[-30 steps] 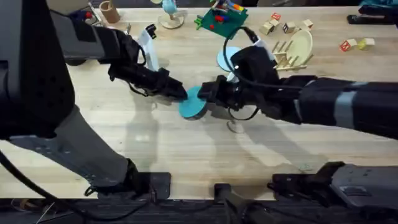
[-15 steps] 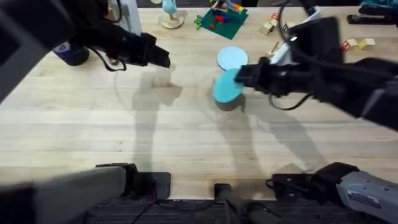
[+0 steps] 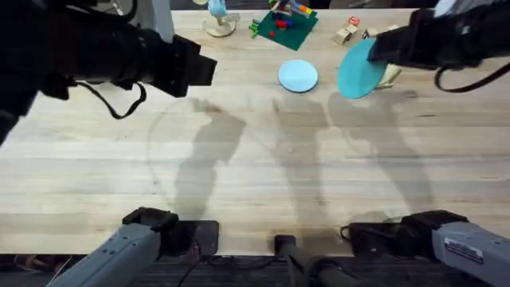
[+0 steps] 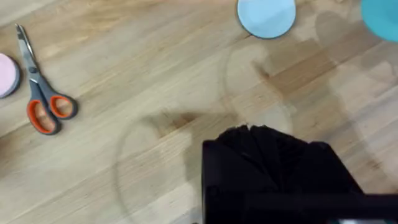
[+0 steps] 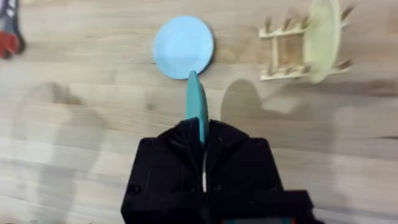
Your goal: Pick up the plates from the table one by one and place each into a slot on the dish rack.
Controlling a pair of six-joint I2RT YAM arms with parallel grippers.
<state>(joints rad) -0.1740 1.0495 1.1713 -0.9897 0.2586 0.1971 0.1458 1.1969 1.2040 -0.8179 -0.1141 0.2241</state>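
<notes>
The right gripper (image 5: 200,163) is pinching the teal-blue plate (image 3: 358,68) by its thin rim, holding it in the air beside the wooden peg dish rack (image 5: 283,51), where a cream plate (image 5: 323,38) is standing. The paler round plate (image 3: 298,76) is lying flat on the grainy worktop (image 3: 255,167). The left gripper (image 4: 264,134) is hovering, fingers looking closed I think.
</notes>
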